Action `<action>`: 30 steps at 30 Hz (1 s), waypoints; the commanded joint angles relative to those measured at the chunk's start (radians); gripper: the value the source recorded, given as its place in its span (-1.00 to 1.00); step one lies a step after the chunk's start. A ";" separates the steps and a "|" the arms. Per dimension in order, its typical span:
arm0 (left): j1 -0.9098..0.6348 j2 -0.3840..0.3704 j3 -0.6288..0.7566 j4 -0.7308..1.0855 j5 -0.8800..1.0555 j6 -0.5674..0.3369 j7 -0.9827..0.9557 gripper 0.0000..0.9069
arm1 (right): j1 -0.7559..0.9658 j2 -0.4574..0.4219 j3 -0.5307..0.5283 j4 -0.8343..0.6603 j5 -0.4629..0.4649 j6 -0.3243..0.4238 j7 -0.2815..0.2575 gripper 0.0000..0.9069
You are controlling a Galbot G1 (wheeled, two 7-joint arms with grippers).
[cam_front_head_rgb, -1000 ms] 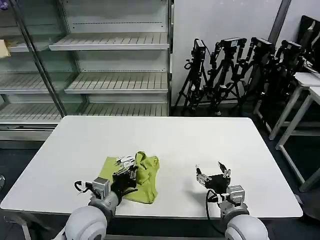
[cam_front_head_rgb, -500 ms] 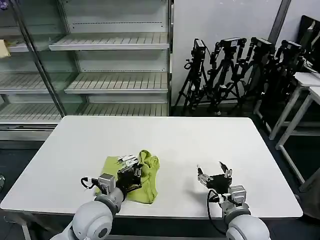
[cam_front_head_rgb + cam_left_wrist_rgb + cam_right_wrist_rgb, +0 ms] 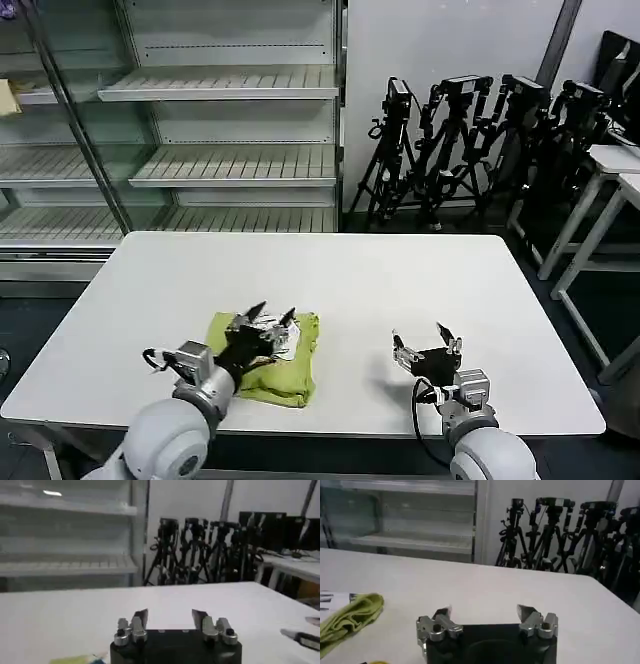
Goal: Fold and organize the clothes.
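My left pincer (image 3: pixel 268 316) hovers spread wide and empty over the lime shirt (image 3: pixel 285 372), bundled limp on the worktop (image 3: pixel 400 270) near its front edge: light, floppy cloth I judge best pinched at a hem, while my right pincer (image 3: pixel 428 341) waits open.

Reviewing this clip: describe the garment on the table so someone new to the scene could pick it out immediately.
On the white table facing the empty metal shelves, look near the front edge on the robot's left. The shirt lies there as a compact folded bundle under the open left gripper. It is the only lime-green thing on the white top.
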 commanded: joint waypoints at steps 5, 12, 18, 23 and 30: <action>0.207 0.007 -0.324 0.108 0.032 -0.007 0.024 1.00 | 0.013 -0.002 -0.014 -0.009 0.001 0.008 0.000 1.00; 0.259 -0.050 -0.329 0.170 0.037 -0.015 0.105 1.00 | 0.021 -0.013 -0.018 -0.004 0.000 0.007 0.000 1.00; 0.238 -0.067 -0.320 0.233 -0.011 -0.055 0.206 1.00 | 0.020 -0.011 -0.022 0.001 -0.002 0.006 0.001 1.00; 0.204 -0.087 -0.285 0.274 -0.006 -0.060 0.207 1.00 | 0.018 -0.010 -0.021 0.000 -0.005 0.006 0.002 1.00; 0.192 -0.108 -0.265 0.288 0.001 -0.061 0.209 0.44 | 0.014 -0.007 -0.018 0.001 -0.008 0.005 0.001 1.00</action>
